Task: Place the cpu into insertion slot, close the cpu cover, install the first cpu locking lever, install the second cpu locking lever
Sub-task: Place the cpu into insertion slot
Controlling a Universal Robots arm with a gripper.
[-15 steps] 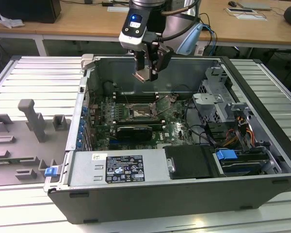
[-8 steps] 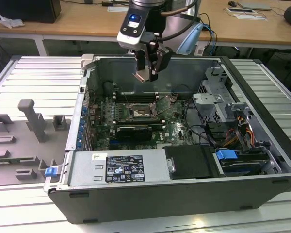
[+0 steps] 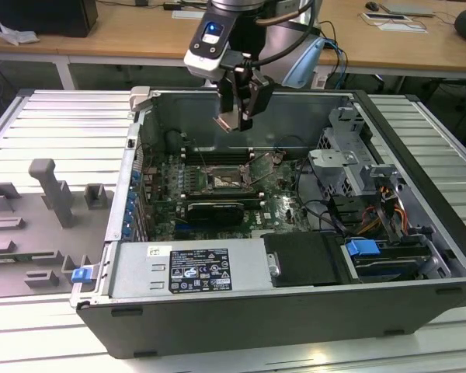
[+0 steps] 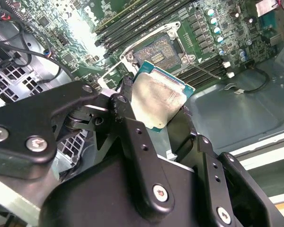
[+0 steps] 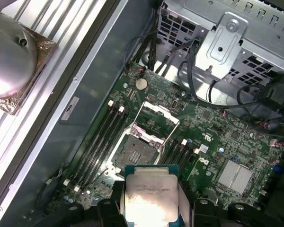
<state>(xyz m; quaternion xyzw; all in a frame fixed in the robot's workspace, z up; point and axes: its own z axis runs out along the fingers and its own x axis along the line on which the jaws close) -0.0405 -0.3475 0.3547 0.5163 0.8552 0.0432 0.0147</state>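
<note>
Subject: the cpu, a small flat square chip with a pale silver-beige metal top and a green edge. It is clamped by two opposite edges between the black fingers of the gripper, which are set wide apart across it. It hangs well above the green motherboard inside the dark grey computer case, which lies open on its side.

The insertion slot, a square dark-rimmed socket with a beige-gold pin field, is bare. The cpu cover, a thin silver-grey frame with a cut-out centre, appears swung open beside it. Long black memory slots flank the socket.

Judgement: the first step, placement, is in hand and nothing is seated yet. Seating calls for the chip to be level, squared to the rim and lowered gently onto the pins.

The exterior view gives the height above the board. The first wrist view gives the chip's lateral offset from the socket, and the second wrist view the finger contact on the chip's edges.
</note>
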